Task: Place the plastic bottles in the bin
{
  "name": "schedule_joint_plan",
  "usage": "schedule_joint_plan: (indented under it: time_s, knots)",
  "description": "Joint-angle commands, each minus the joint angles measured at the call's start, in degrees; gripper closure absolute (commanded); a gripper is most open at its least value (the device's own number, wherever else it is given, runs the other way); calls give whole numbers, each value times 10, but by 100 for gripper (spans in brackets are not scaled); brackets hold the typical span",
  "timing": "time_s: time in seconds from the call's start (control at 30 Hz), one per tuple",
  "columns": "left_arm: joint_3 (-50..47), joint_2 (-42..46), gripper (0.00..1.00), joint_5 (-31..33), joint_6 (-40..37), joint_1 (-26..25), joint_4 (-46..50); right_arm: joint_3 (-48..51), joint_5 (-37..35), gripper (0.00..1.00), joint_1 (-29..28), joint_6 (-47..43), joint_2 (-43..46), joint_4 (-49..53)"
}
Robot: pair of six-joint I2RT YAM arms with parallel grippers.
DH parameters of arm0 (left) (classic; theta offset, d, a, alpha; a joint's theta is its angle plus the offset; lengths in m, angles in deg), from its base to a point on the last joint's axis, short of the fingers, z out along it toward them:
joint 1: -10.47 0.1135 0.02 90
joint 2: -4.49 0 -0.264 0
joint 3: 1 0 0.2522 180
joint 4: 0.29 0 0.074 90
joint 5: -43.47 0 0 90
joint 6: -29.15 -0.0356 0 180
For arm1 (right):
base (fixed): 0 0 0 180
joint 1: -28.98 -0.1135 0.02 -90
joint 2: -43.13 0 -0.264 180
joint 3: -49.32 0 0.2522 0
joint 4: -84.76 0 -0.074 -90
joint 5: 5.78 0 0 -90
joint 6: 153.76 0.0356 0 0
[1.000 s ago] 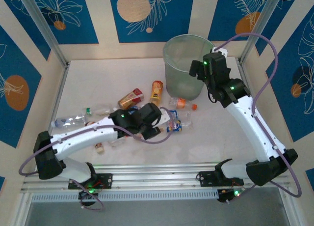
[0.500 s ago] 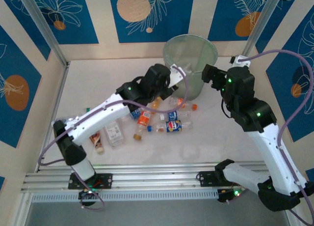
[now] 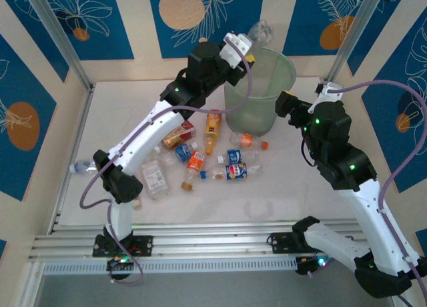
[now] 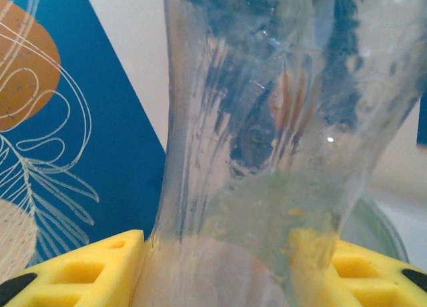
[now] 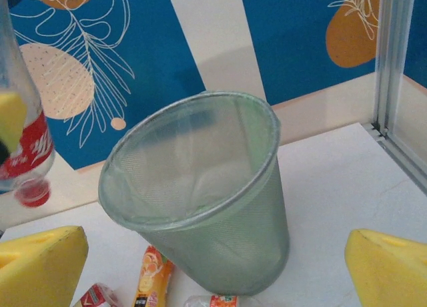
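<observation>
Delivery was under way: a clear bottle (image 3: 260, 32) was clenched by the left pincer (image 3: 243, 47) near the rim of the bin (image 3: 259, 103); centring, then release, was judged due. Right pincer (image 5: 213, 267) was spread, empty.

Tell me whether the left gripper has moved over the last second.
Yes. The left gripper, shut on a clear bottle, has gone from the bottle pile near and left of the bin up and away to its far left rim.

A clear, red-labelled plastic bottle (image 3: 259, 32) is held aloft near the far rim of the upright translucent grey-green round plastic bin (image 3: 260, 110); more small bottles (image 3: 200, 159) are strewn near its base.
</observation>
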Motion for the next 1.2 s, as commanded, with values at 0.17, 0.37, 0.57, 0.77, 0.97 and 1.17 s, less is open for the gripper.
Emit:
schedule_joint_plan:
  time_s: [0.17, 0.37, 0.57, 0.77, 0.97, 1.17]
  knots:
    - [51, -67, 53, -90, 184, 42, -165, 9, 14, 1, -3, -5, -10, -54]
    - [52, -105, 53, -113, 260, 58, -200, 7, 24, 1, -3, -1, -21, -49]
    - [58, -142, 52, -109, 295, 58, -198, 4, 34, 1, -3, 5, -32, -43]
    - [56, -160, 51, -93, 310, 59, -174, -1, 31, 1, -3, 6, -37, -31]
    - [-2, -154, 46, -91, 324, 58, -207, 1, 26, 1, -3, 6, -39, -31]
    - [-82, -113, 36, -71, 318, 58, -260, -1, 24, 1, -3, 4, -43, -31]
